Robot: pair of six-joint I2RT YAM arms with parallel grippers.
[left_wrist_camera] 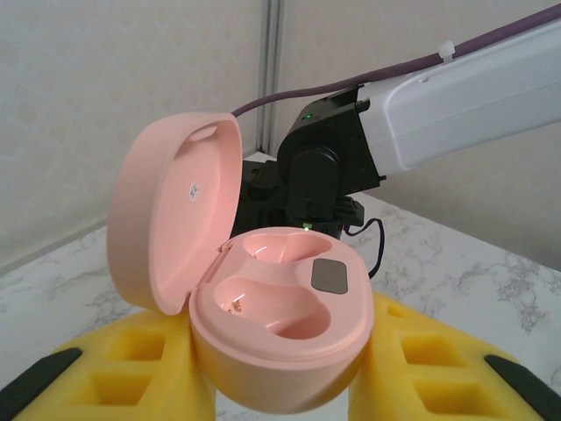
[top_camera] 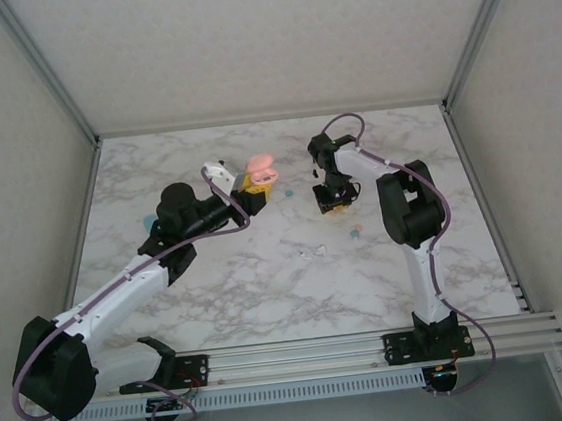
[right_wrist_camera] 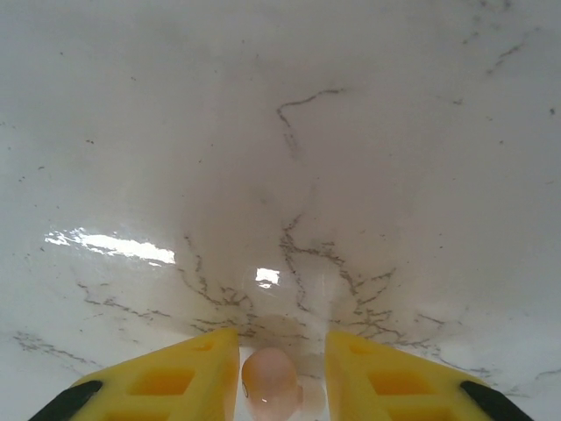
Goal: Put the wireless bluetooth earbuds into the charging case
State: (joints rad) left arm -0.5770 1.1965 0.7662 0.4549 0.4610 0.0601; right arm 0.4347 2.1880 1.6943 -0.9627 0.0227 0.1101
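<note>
Pink case (left_wrist_camera: 175,219), lid open, is clamped by the left gripper (top_camera: 249,189) to receive buds; the right gripper (right_wrist_camera: 280,338) straddles a pink earbud (right_wrist_camera: 270,379), fingers narrow, grip unclear

The pink case (left_wrist_camera: 280,351) is cut off at the bottom edge; coloured specks (top_camera: 356,231) near the middle of the desk (top_camera: 449,273) are too small to identify.

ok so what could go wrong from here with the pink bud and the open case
1. The pink earbud is small and rounded, sitting between the right gripper's fingers over the glossy table. It could squirt out or get pinched off-centre.
2. The left gripper holds the open pink case by its base alone, so pressing a bud into a well may tilt it in the grip.
</note>
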